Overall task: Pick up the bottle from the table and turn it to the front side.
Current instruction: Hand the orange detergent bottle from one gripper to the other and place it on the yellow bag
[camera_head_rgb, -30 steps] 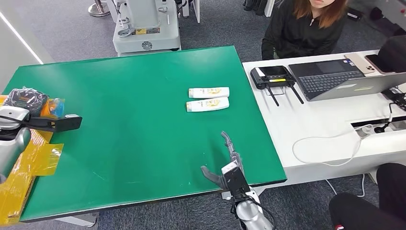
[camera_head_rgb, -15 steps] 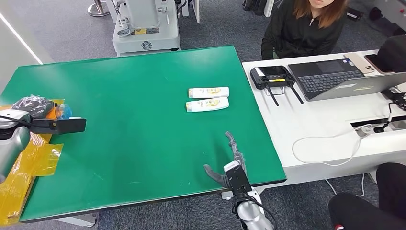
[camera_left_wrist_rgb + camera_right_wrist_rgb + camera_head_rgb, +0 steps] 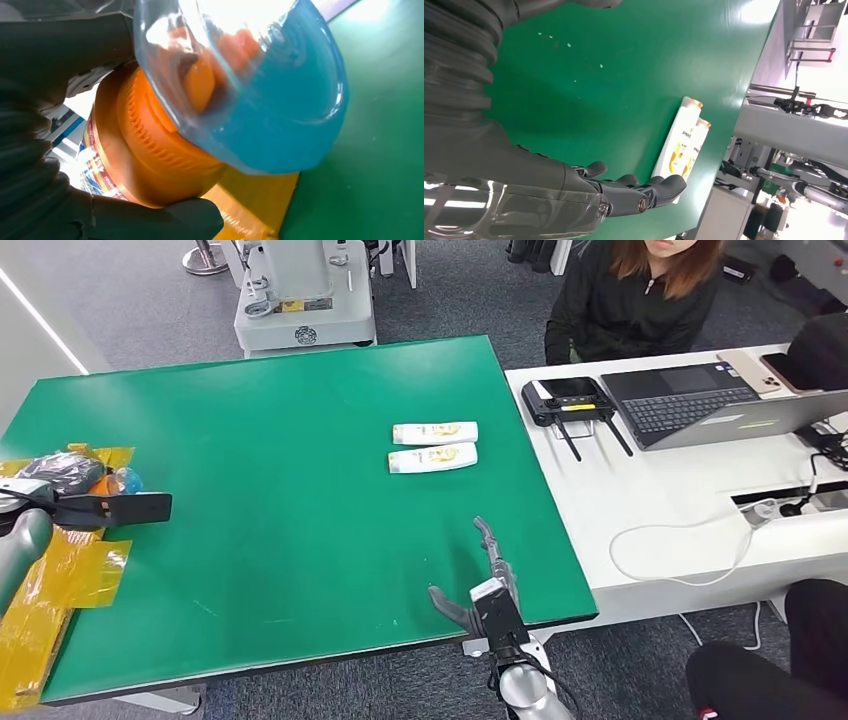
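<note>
At the table's left edge my left hand (image 3: 60, 472) grips a clear bottle (image 3: 118, 482) with blue liquid and an orange cap. The left wrist view shows that bottle (image 3: 270, 95) close up, lying sideways in the dark fingers (image 3: 45, 65), its orange cap against the palm. My right hand (image 3: 486, 585) hovers open over the table's near right edge, fingers stretched forward and holding nothing. The right wrist view shows this hand (image 3: 539, 170) above the green mat. Two white shampoo bottles (image 3: 434, 446) lie side by side ahead of the right hand, also visible from the right wrist (image 3: 683, 142).
Crumpled yellow wrapping (image 3: 62, 575) lies under and near my left arm. The green table (image 3: 280, 440) is bare in its middle. To the right stands a white desk (image 3: 680, 490) with a laptop (image 3: 710, 400) and cables. A person (image 3: 640, 300) sits behind it.
My left hand has drifted a little lower and nearer with the bottle, now over the yellow wrapping. The right hand has hardly moved.
</note>
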### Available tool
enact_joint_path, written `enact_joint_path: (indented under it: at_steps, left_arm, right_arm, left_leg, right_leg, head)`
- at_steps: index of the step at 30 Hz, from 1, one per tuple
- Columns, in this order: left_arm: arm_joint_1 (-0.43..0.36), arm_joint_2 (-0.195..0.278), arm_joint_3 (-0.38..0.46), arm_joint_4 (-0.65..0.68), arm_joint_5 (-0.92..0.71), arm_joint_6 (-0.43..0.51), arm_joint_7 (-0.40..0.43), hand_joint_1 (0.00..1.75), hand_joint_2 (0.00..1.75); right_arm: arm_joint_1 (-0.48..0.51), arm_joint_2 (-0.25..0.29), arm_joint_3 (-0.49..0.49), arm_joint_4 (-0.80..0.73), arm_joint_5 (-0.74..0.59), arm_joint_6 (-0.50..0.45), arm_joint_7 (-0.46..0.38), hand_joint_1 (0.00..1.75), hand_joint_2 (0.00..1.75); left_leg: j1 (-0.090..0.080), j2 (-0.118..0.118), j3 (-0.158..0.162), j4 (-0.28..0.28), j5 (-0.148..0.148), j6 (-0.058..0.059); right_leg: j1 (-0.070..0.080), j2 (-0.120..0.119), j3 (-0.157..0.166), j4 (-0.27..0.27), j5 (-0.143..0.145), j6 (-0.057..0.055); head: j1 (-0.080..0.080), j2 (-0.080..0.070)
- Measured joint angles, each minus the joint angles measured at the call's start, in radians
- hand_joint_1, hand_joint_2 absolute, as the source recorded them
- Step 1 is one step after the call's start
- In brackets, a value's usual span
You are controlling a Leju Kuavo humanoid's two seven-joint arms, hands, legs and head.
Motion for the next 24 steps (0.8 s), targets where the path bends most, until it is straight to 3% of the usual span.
enact_joint_path:
  at_steps: [9, 17, 24]
  left_arm:
    - [-0.017, 0.070, 0.000, -0.013, 0.057, -0.058, 0.013, 1.75, 1.75]
    - [-0.019, 0.098, 0.000, -0.019, 0.085, -0.077, 0.019, 1.75, 1.75]
    - [-0.021, 0.131, -0.024, -0.065, 0.211, -0.156, -0.044, 1.75, 1.75]
  right_arm:
    - [-0.015, 0.000, 0.000, 0.022, -0.014, 0.011, -0.010, 0.00, 1.75]
    - [-0.033, 0.002, 0.000, 0.054, -0.028, 0.009, -0.018, 0.00, 1.75]
    - [-0.034, 0.002, 0.003, 0.070, -0.036, 0.001, -0.017, 0.00, 1.75]
  left_leg:
    - [0.000, 0.000, 0.000, 0.000, 0.000, -0.001]
    - [0.000, 0.000, 0.000, 0.000, 0.000, -0.001]
    - [0.000, 0.000, 0.000, 0.000, 0.000, -0.001]
  right_leg:
    - [0.000, 0.000, -0.001, 0.000, 0.000, 0.000]
    - [0.000, 0.000, 0.000, 0.000, 0.000, 0.000]
    - [0.000, 0.000, -0.001, 0.000, 0.000, 0.000]
  head:
    - [0.000, 0.000]
    - [0.000, 0.000]
    - [0.000, 0.000]
